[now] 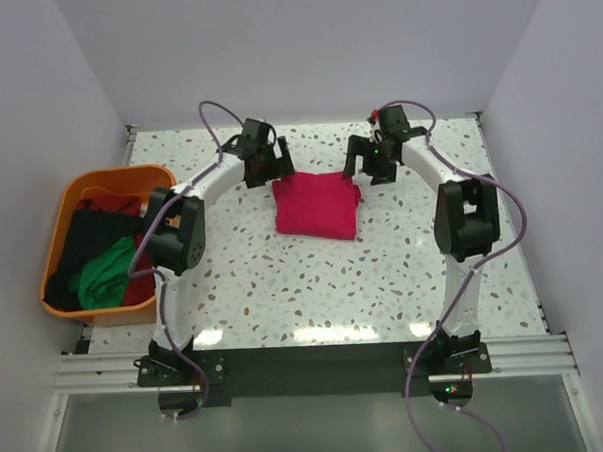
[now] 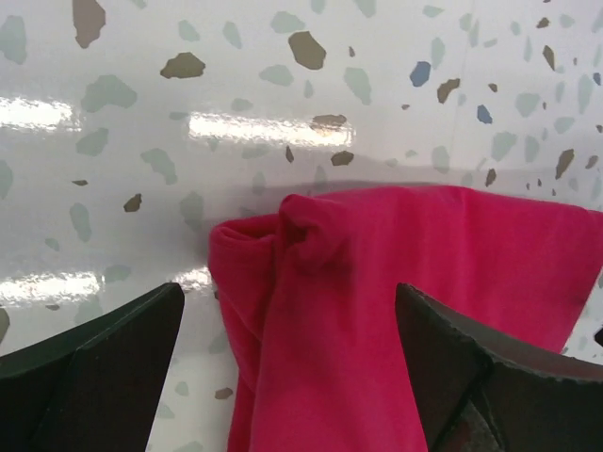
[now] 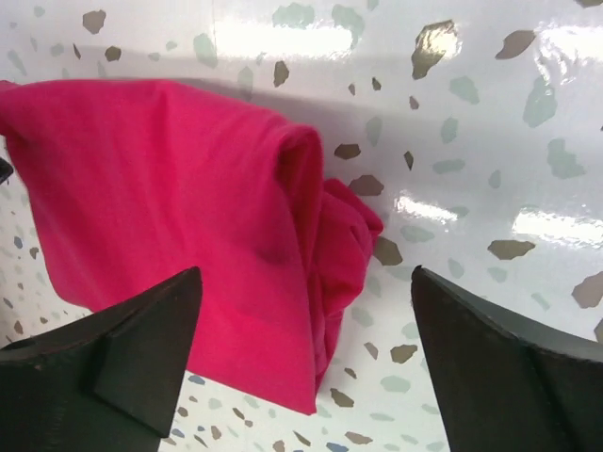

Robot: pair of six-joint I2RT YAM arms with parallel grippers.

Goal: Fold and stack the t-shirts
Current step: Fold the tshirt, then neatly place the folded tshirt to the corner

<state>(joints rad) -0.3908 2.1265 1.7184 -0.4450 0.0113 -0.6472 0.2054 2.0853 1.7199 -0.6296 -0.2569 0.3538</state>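
Cloth lies squarely between your two tools: the crimson-pink t-shirt [image 1: 317, 205], folded into a squarish pad, rests on the tabletop [image 1: 314, 285] toward its far side, its slightly longer run going left to right. The left tool [image 1: 267, 173] hangs at the pad's far-left corner and the right tool [image 1: 371, 167] at its far-right corner, so neither arm is clearly nearer. Both tools stand spread wide and grip nothing.

The green t-shirt [image 1: 106, 277], black t-shirt [image 1: 90, 240] and dark red t-shirt [image 1: 108, 205] sit heaped in the orange tub [image 1: 100, 315] at the left edge, well apart from the pad. I judge your left arm better placed to fetch the next one.

The overhead view gives you only that layout. The left wrist view adds a bunched corner of layers lying between the fingers [image 2: 104, 367]. The right wrist view shows a loose lump of cloth poking out beside the pad's side fold, with one of its fingers [image 3: 509, 377] over bare tabletop.
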